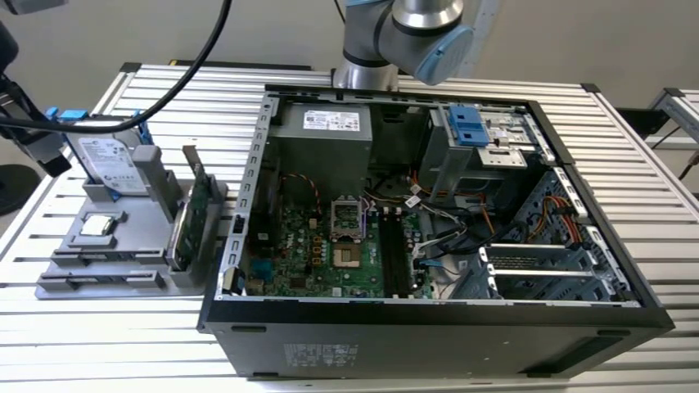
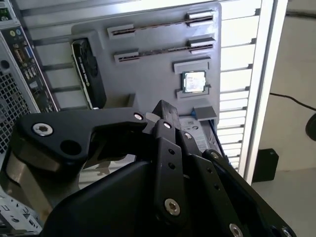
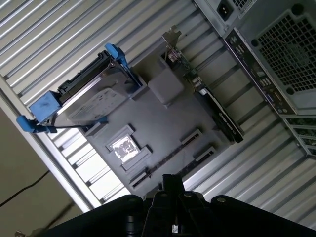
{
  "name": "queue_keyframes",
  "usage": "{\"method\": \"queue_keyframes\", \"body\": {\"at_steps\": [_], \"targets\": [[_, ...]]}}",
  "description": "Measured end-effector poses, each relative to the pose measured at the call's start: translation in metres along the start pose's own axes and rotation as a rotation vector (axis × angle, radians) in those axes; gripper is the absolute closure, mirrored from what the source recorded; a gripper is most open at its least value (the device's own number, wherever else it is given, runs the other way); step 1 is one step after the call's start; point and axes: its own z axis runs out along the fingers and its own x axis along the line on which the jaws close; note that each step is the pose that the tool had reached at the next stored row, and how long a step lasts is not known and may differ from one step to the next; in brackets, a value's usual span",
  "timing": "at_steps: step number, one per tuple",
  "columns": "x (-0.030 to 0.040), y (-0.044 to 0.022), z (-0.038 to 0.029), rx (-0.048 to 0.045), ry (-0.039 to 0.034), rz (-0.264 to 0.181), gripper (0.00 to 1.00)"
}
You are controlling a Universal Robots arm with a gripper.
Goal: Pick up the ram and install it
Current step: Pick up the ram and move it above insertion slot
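Observation:
My gripper (image 2: 161, 111) (image 3: 170, 182) hangs high above the grey parts holder (image 1: 120, 239) at the exterior view's left. In both wrist views its black fingertips are pressed together, so it is shut. I cannot tell whether anything thin is pinched between them. The ram is hidden from me. The holder's two long slots (image 2: 153, 28) (image 2: 155, 53) (image 1: 104, 257) each show just a thin dark line. The open computer case (image 1: 437, 323) lies to the exterior view's right. Dark memory slots (image 1: 395, 250) run beside the processor socket on its green motherboard.
On the holder stand a silver hard drive with blue rails (image 1: 110, 160) (image 3: 89, 101), a square processor chip (image 2: 193, 81) (image 3: 123, 148) and an upright expansion card (image 1: 191, 221) (image 2: 88, 69). The arm's base (image 1: 404, 33) rises behind the case. The slatted table ends just past the holder.

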Motion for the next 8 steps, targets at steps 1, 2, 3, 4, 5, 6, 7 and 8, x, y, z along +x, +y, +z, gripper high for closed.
{"method": "queue_keyframes", "body": {"at_steps": [1, 2, 3, 4, 5, 6, 7, 8], "targets": [[0.0, 0.0, 0.0, -0.0001, -0.0003, 0.005, 1.0], [0.0001, -0.0001, 0.0001, -0.0001, -0.0005, 0.011, 1.0], [0.0001, -0.0001, 0.0001, -0.0001, -0.0008, 0.017, 1.0], [0.0002, -0.0001, 0.0001, -0.0001, -0.0012, 0.024, 1.0], [0.0002, -0.0002, 0.0002, -0.0002, -0.0016, 0.033, 1.0], [0.0003, -0.0002, 0.0002, -0.0002, -0.0019, 0.04, 1.0], [0.0003, -0.0003, 0.0003, -0.0002, -0.0022, 0.048, 1.0], [0.0004, -0.0003, 0.0003, -0.0003, -0.0026, 0.055, 1.0]]}}
